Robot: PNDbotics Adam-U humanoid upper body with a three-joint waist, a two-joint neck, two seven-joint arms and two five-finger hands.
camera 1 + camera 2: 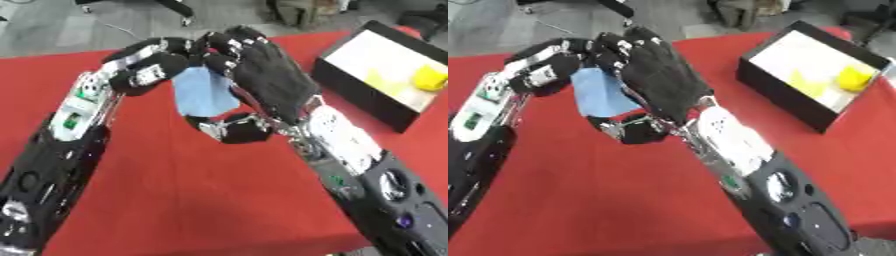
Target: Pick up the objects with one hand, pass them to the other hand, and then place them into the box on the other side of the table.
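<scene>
Handover in midair above the red tabletop (pixel 201 200): the left hand (pixel 153 67) pinches the blue cloth (pixel 203 92), the right hand (pixel 262 75) curls round it. The risk: it slips free and never reaches the box (pixel 785 87) beyond the right hand.

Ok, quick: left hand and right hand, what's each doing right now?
Left hand: shut on the light blue cloth.
Right hand: fingers at the cloth's top edge; grip cannot be told.

Count: 1 blue cloth (pixel 203 91), 1 black box (pixel 785 85), 2 yellow items in box — 1 crumpled (pixel 430 78), 1 flat (pixel 805 83).
</scene>
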